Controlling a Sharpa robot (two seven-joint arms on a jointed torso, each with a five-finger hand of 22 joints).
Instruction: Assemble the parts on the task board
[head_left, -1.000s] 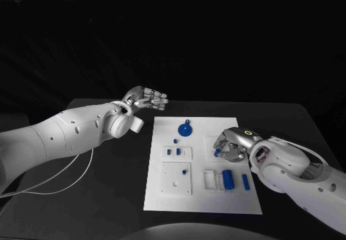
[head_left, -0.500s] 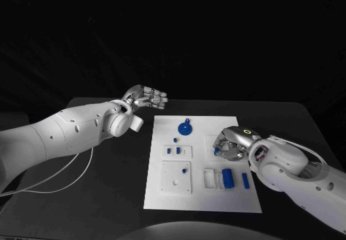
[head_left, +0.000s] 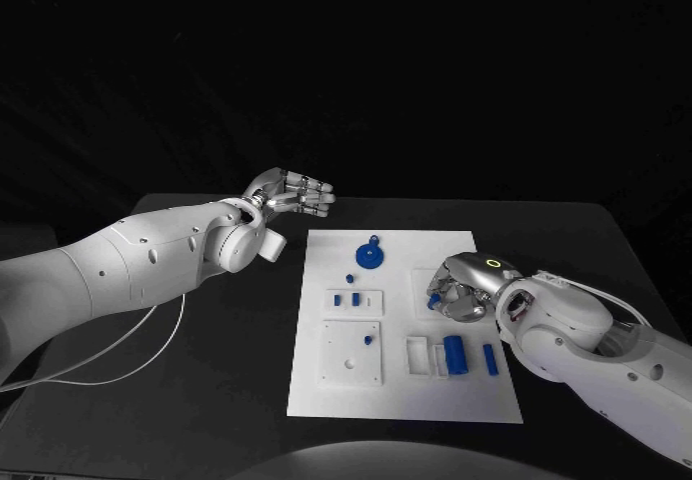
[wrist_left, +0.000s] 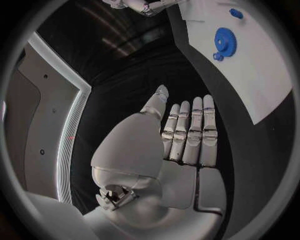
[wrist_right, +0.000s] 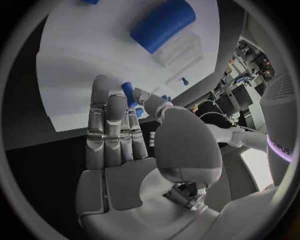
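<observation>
I'm working the right hand (head_left: 459, 298) over the board's (head_left: 404, 400) right edge, thumb and fingers pinching a small blue peg (wrist_right: 127, 93), low above the plate so it can go into a seat. The left hand (head_left: 293, 194) is hanging off the board's far left corner over the tabletop (head_left: 188, 400), fingers curled in on nothing, out of the way. The gear (head_left: 371, 258), cylinder (head_left: 453, 355) and other pieces are lying on the board.

A black table (head_left: 577, 240) stands before a dark, unlit background.
</observation>
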